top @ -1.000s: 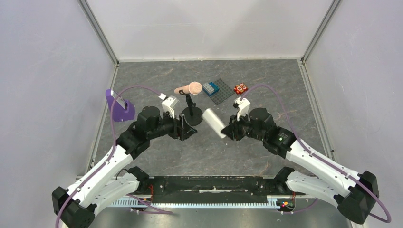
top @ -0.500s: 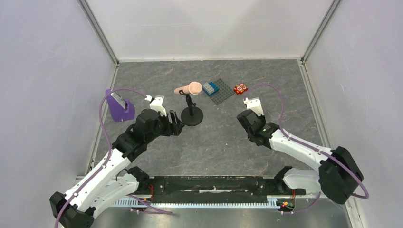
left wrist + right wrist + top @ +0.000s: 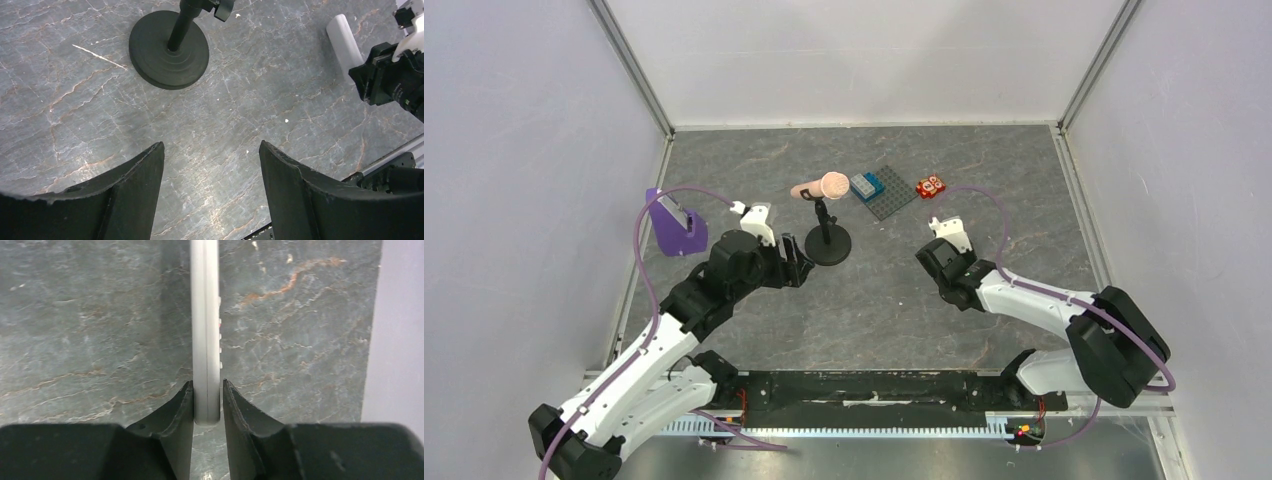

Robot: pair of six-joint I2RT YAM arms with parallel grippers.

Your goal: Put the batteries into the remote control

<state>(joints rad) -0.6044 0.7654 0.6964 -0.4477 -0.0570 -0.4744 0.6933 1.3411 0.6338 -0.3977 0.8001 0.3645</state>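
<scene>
The remote control (image 3: 205, 315) is a white oblong seen edge-on, small buttons along its right side. My right gripper (image 3: 207, 385) is shut on its near end and holds it over the grey table. It also shows in the left wrist view (image 3: 344, 42), sticking out past the right wrist. In the top view the right wrist (image 3: 946, 262) covers the remote and its fingers. My left gripper (image 3: 210, 147) is open and empty over bare table, left of the stand (image 3: 828, 245). The batteries are out of view.
A black round-based stand (image 3: 169, 49) carries a pink microphone (image 3: 822, 187). Behind it lie a grey baseplate (image 3: 892, 197) with a blue brick (image 3: 867, 185) and a red block with white dots (image 3: 931, 185). A purple holder (image 3: 674, 228) stands at the left edge.
My right arm has swung back and turned the wrist down; the remote, plain in the top view a second ago, is now under the wrist. My left gripper has drawn back slightly left.
</scene>
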